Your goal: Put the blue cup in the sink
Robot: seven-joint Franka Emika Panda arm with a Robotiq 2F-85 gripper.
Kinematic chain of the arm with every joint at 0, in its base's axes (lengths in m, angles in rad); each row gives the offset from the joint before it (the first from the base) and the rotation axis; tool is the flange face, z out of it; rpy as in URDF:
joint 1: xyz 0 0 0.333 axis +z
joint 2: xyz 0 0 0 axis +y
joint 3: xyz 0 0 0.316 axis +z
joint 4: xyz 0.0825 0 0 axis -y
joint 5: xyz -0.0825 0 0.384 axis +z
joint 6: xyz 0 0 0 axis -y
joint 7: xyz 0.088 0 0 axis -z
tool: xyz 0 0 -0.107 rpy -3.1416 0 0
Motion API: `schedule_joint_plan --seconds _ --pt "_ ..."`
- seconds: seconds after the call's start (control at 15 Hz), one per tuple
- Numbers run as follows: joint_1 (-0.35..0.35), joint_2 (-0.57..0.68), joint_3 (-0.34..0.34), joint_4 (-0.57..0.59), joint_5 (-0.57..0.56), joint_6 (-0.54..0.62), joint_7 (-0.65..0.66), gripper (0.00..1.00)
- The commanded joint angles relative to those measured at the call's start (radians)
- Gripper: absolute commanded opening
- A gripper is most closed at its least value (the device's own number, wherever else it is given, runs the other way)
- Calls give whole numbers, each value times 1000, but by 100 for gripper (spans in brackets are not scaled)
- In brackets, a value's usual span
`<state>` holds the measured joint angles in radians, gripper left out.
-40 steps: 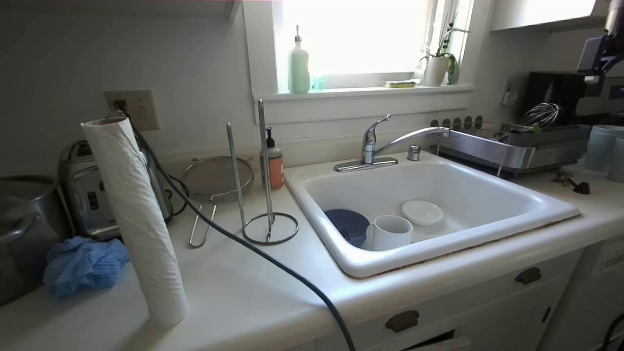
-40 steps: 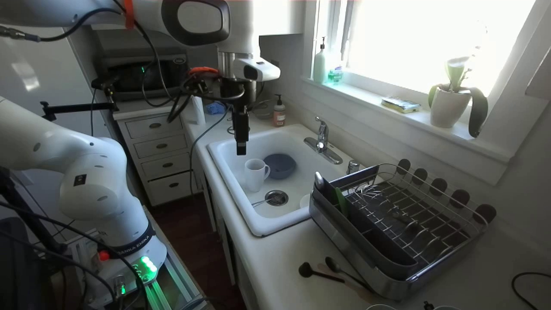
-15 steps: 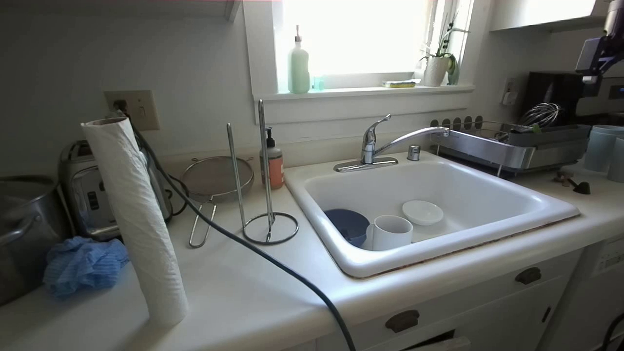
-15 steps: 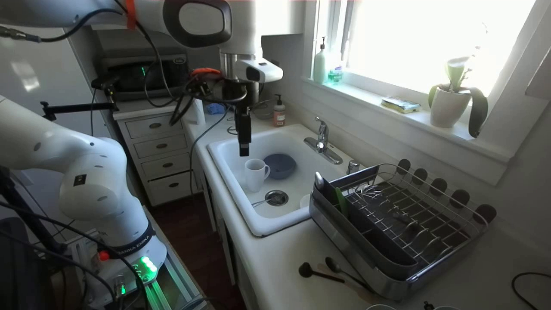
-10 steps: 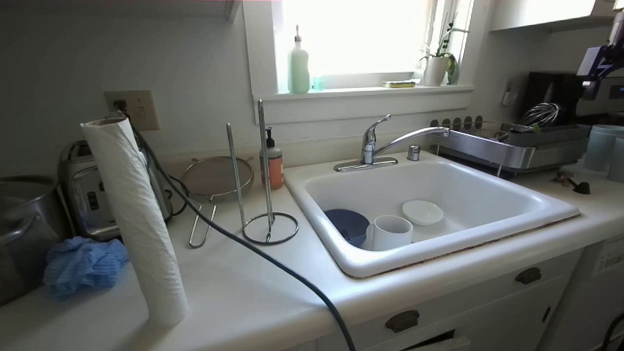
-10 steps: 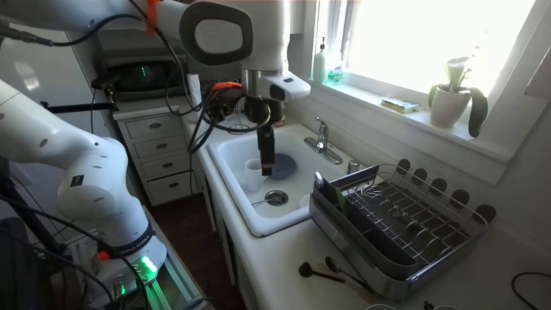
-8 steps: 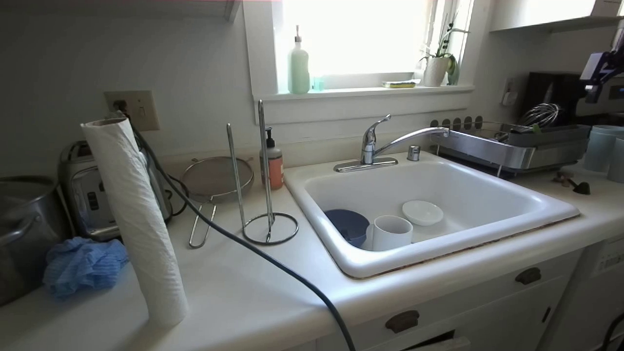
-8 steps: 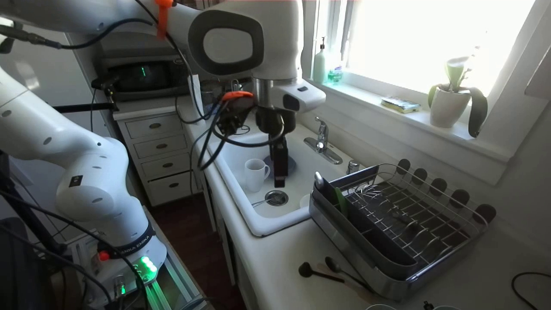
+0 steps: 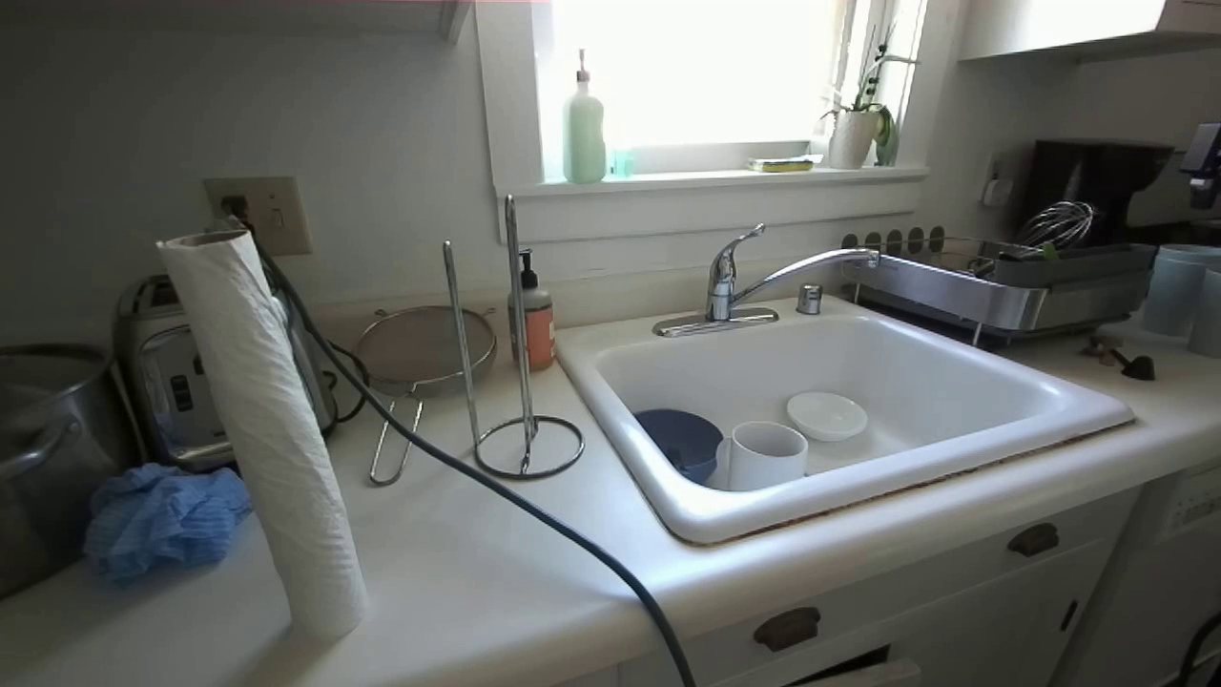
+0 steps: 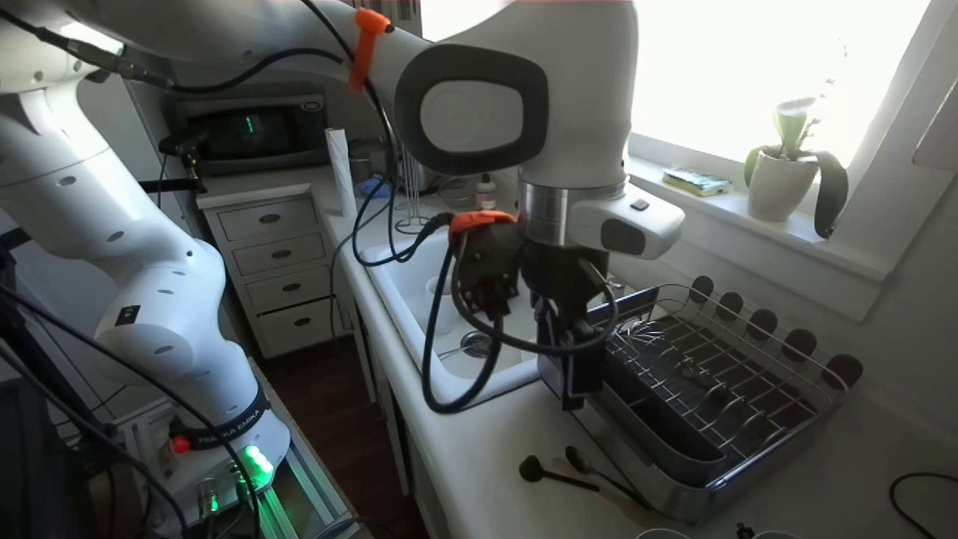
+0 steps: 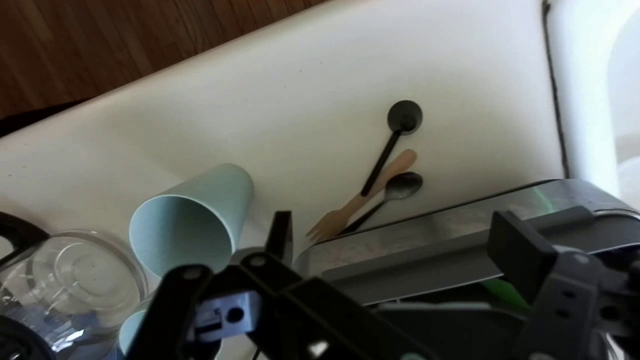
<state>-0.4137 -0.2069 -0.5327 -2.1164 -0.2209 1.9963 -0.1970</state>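
While its two fingers stand wide apart, the gripper hangs over the counter by the dish rack, one finger showing across the rack and the other near its corner in the wrist view. On the counter just beside the rack lie a black scoop, a tan fork and a dark spoon, the end of the scoop's handle over the fork. The blue cup stands upright on the counter, past the finger on the left of the wrist view and apart from it; a second cup of the same pale colour sits near it, mostly hidden by the gripper, and I cannot tell whether the two touch. Just beside them is a clear glass jug. Across the rack from the cups, in an exterior view, lies the white sink, well apart from them, holding a white mug, a dark blue bowl and a small white dish, with a chrome tap behind. Farther along the counter come a soap bottle, a wire stand, a sieve, a roll of paper towel, a toaster, a crumpled blue cloth and a metal pot. On the window sill above the sink stand a green bottle and a potted plant, a small flat packet lying between them.
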Motion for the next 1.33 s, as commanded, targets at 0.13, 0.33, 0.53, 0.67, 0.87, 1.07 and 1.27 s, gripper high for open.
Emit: schedule_joint_plan --seconds 0.13,0.33,0.53,0.67,0.87,1.07,1.27 --pt "-41 165 -83 111 98 45 -203 100" --pt "-45 140 -75 83 86 41 -177 100" --pt "-50 163 -77 100 100 40 -190 100" --pt "-50 165 -76 104 101 39 -190 100" --pt "-57 195 -85 116 121 67 -217 100" --pt "-71 234 -96 137 141 64 -272 100" --pt "-91 277 -99 139 196 98 -338 100"
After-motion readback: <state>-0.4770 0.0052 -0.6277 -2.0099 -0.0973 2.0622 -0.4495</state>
